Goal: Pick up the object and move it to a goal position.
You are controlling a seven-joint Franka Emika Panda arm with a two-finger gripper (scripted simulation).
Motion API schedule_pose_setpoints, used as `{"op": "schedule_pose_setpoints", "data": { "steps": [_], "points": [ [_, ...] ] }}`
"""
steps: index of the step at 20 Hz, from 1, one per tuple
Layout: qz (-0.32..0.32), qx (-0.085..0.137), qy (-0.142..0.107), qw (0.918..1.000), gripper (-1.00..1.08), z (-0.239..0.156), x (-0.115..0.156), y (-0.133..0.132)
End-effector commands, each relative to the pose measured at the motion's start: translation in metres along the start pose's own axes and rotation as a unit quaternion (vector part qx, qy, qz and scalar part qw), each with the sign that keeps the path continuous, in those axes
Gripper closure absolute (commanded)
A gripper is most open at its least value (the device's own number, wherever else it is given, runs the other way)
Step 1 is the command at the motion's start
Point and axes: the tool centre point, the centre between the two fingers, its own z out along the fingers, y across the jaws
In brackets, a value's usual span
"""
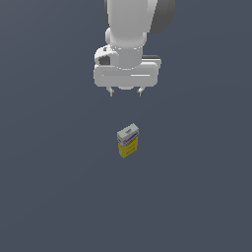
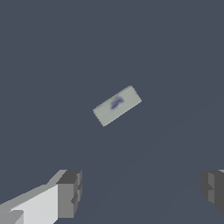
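Observation:
The object (image 1: 128,141) is a small box with a yellow lower half and a white-grey upper half with blue print. It stands upright on the dark grey floor near the middle of the exterior view. The wrist view shows its grey top face (image 2: 117,105) with a blue mark, seen from above and turned at an angle. My gripper (image 1: 125,92) hangs above and behind the box, well apart from it. It is open and empty. Both fingertips (image 2: 69,194) show in the wrist view, wide apart.
The flat dark grey floor (image 1: 197,187) fills both views. The white arm (image 1: 129,29) comes down from the top of the exterior view. No goal marker shows.

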Motion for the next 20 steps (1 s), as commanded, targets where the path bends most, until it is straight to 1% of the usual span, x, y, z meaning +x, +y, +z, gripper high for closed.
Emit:
{"op": "schedule_pose_setpoints", "data": {
  "steps": [1,4,11,20],
  "points": [
    [0.0,0.0,0.0,1.0,-0.92,0.0,0.0,0.0],
    [0.002,0.0,-0.003,1.0,-0.92,0.001,-0.001,0.003],
    [0.016,-0.002,-0.02,0.9997,-0.92,0.008,-0.01,0.021],
    [0.022,-0.002,-0.019,0.9996,-0.92,0.01,-0.009,0.021]
  ]
}}
